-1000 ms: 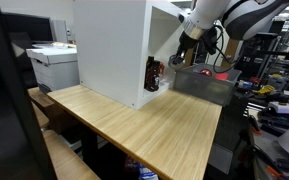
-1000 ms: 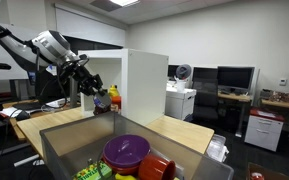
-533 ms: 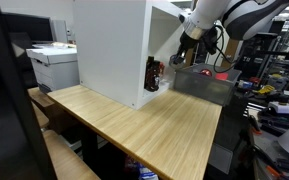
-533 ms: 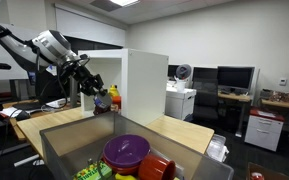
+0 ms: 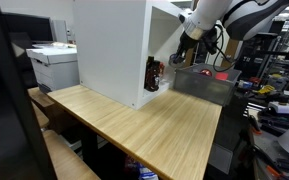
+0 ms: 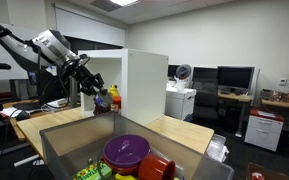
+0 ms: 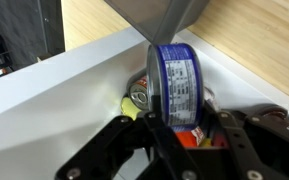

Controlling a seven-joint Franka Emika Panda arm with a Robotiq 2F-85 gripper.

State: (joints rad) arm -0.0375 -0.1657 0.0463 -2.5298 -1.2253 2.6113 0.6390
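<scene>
holding a round tin can with a blue label [image 7: 176, 80], the gripper [image 7: 170, 128] is half closed on it, in front of the open white box cabinet [image 7: 54, 90] on the pale wooden counter [image 5: 154, 125]. i judge that the next move needs care: a silver-topped tin [image 7: 137, 98] lies just beside.

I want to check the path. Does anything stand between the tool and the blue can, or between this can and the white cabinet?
Nothing visible separates the tool from the blue can: it sits between the fingers. Inside the white cabinet, another can lies just behind it, in the corner.
</scene>
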